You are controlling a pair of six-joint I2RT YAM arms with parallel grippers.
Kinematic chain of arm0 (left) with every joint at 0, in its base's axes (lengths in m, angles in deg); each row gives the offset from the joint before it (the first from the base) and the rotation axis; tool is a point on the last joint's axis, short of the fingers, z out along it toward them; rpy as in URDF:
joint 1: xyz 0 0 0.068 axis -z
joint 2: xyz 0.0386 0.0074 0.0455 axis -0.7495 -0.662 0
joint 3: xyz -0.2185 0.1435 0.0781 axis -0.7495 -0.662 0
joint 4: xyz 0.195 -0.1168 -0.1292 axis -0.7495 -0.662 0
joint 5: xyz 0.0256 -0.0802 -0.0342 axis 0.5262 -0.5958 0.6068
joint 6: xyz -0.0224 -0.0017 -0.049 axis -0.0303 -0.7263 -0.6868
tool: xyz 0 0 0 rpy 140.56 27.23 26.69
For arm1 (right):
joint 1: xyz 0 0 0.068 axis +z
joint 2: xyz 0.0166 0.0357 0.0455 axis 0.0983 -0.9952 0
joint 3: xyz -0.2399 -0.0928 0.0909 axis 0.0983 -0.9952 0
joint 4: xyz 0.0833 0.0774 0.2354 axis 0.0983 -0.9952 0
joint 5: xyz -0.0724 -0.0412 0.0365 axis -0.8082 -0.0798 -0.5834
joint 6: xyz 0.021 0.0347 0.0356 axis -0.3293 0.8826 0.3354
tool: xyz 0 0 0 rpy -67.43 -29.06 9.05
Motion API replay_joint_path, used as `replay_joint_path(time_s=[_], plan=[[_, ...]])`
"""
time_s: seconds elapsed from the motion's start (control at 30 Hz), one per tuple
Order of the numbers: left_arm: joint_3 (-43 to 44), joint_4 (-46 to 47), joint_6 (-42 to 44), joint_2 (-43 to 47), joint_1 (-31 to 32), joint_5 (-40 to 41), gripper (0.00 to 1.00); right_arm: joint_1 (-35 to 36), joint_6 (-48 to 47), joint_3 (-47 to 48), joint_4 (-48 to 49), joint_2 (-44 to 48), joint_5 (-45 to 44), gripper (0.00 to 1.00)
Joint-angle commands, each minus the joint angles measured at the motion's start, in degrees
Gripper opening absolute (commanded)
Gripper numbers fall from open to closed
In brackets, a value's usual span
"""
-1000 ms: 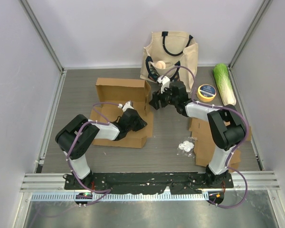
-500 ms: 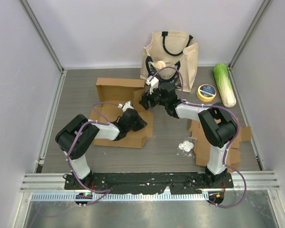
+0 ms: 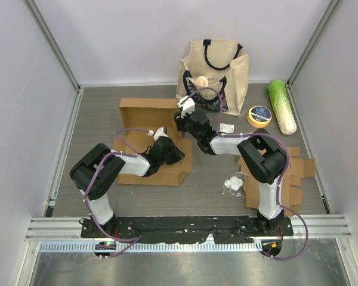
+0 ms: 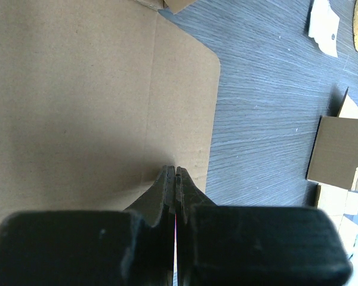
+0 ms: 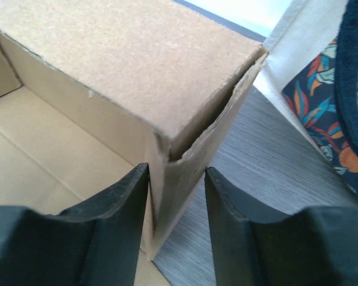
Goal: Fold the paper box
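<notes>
The brown paper box (image 3: 152, 110) lies partly folded at the left middle of the table, its back wall and back right corner flap raised. My left gripper (image 3: 172, 154) is shut with nothing in it. In the left wrist view its tips (image 4: 176, 170) rest on the box's flat right side panel (image 4: 77, 89) near that panel's right edge. My right gripper (image 3: 180, 119) is at the box's back right corner. In the right wrist view it (image 5: 176, 170) stands open astride the raised corner wall (image 5: 137, 53). The left finger lies against the inner face and the right finger is a little apart from the outer face.
A canvas tote bag (image 3: 213, 71) stands right behind the box's corner. A yellow tape roll (image 3: 259, 115), a napa cabbage (image 3: 283, 105), a small white tag (image 3: 227, 127), crumpled white paper (image 3: 233, 182) and flat cardboard pieces (image 3: 274, 173) lie to the right.
My right arm has swung left from the middle of the table to the box's back right corner, and its jaws have narrowed around the wall. The left arm has not moved.
</notes>
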Motion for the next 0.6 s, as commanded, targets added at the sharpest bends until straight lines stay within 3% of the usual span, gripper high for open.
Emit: replay_joint_path(time_s=[0.0, 0.03, 0.07, 0.17, 0.23, 0.27, 0.33, 0.4, 0.57], plan=[[-2.36, -3.09, 1.87, -0.62, 0.05, 1.99, 0.0, 2.46, -1.19, -0.22, 9.1, -0.96, -9.6, 0.41], [-2.54, -2.31, 2.39, -0.27, 0.05, 2.17, 0.0, 3.17, -1.63, -0.48, 10.24, -1.22, -11.35, 0.37], [-3.15, -1.69, 2.75, 0.61, -0.04, 2.6, 0.0, 3.61, -2.25, -1.01, 11.12, -1.48, -13.63, 0.27], [-5.69, 0.42, 4.85, 4.72, 0.05, 3.83, 0.02, 4.93, -3.57, -1.72, 13.94, -2.1, -16.38, 0.15], [-8.41, 3.14, 6.08, 8.16, 0.05, 6.12, 0.1, 4.93, -3.83, -2.42, 14.03, -1.49, -16.2, 0.1], [-11.39, 4.02, 7.83, 10.61, -0.04, 6.99, 0.21, 4.93, -4.1, -2.68, 14.03, -1.14, -16.12, 0.07], [-13.69, 4.39, 10.29, 18.43, 0.23, 9.28, 0.32, 4.93, -4.8, -3.56, 13.16, 0.0, -15.59, 0.01], [-14.67, -0.76, 14.51, 27.1, 0.49, 10.51, 0.42, 4.85, -4.98, -4.26, 12.28, 0.8, -15.07, 0.01], [-15.01, -16.07, 19.1, 45.67, 1.89, 18.24, 0.46, 4.41, -4.19, -7.51, 10.17, 5.1, -14.01, 0.01]])
